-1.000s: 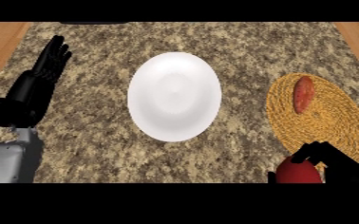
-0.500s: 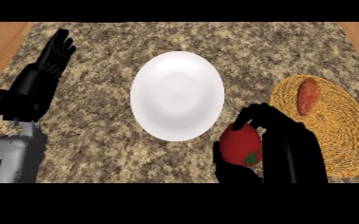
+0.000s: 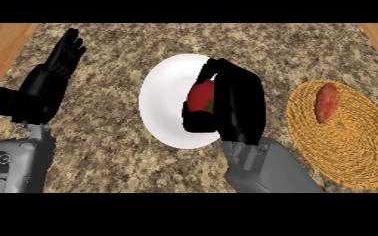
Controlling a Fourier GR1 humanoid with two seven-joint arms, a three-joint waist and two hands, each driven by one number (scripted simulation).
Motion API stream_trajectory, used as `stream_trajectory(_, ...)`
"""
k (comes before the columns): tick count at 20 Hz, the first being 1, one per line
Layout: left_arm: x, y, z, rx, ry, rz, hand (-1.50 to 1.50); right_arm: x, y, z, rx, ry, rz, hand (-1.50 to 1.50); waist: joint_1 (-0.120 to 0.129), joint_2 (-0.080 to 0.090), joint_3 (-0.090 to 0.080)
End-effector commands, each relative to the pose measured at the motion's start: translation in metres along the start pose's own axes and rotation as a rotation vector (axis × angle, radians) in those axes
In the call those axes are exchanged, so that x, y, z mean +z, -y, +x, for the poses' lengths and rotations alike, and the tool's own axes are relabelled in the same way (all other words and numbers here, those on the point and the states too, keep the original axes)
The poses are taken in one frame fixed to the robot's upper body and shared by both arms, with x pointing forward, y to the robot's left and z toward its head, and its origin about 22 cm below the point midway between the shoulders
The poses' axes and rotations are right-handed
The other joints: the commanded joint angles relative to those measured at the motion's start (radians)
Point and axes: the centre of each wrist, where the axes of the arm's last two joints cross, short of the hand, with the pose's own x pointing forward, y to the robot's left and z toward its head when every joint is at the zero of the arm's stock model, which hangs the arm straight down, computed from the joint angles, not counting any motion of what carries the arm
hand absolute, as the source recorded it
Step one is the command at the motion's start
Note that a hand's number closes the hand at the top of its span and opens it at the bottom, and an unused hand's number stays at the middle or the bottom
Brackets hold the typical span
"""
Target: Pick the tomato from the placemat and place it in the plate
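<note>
My right hand (image 3: 236,102) is curled round the red tomato (image 3: 201,96) and holds it over the right part of the white plate (image 3: 164,100). Only a patch of the tomato shows between thumb and fingers; whether it touches the plate is hidden. The woven straw placemat (image 3: 347,135) lies at the right. At the far left my left hand (image 3: 50,82) rests open with its fingers pointing up.
A reddish oblong vegetable, like a sweet potato (image 3: 326,102), lies on the upper part of the placemat. The speckled stone counter (image 3: 111,160) surrounds the plate; wooden strips (image 3: 13,37) show at the upper corners.
My right hand has carried the tomato from the counter's front right up and leftward until it is over the plate. The left hand has hardly moved.
</note>
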Motion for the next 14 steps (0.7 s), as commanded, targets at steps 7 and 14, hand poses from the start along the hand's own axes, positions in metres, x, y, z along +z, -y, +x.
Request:
stream_trajectory(7, 0.002, 0.019, 0.007, -0.005, 0.003, -0.018, 0.0, -0.065, -0.07, 0.014, 0.061, -0.114, 0.011, 1.5, 0.025, 0.004, 0.0)
stream_trajectory(14, 0.004, 0.017, 0.003, 0.006, 0.025, -0.023, 0.0, -0.093, -0.094, -0.021, -0.03, -0.23, 0.035, -1.5, 0.026, 0.007, 0.001)
